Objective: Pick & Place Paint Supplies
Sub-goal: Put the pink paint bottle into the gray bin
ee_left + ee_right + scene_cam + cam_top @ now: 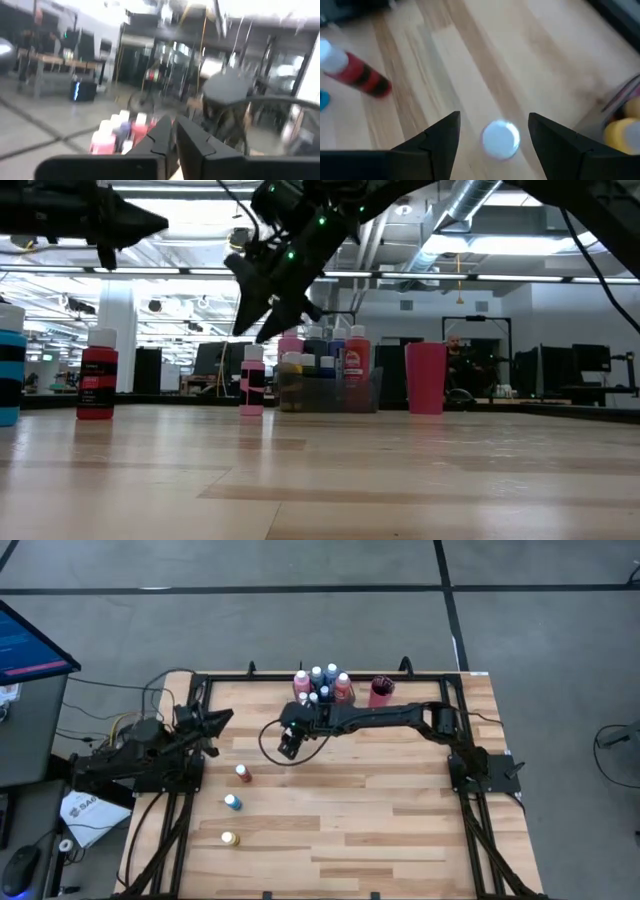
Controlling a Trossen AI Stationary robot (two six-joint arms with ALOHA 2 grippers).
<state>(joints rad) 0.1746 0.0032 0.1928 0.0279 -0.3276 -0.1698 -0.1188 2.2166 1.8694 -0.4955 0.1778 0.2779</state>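
My right gripper [492,132] hangs wide open with nothing in it, straight above a small pale-capped paint bottle [500,139] standing on the light wooden table [380,810] just in front of the grey tray [330,392] of bottles. I think this is the pink-bodied one [252,385] in the low view, though the arm hides it from above. It stands upright, long axis vertical, cap pointing at my wrist camera. To do this well, I'd drop straight down with the cap centred between the fingers, then close on the body below the cap. My left gripper [172,142] waits pinched shut on nothing, high over the table, just inside its left edge. 3 more bottles, red [243,773], blue [232,802] and yellow [230,838], stand upright, well apart.
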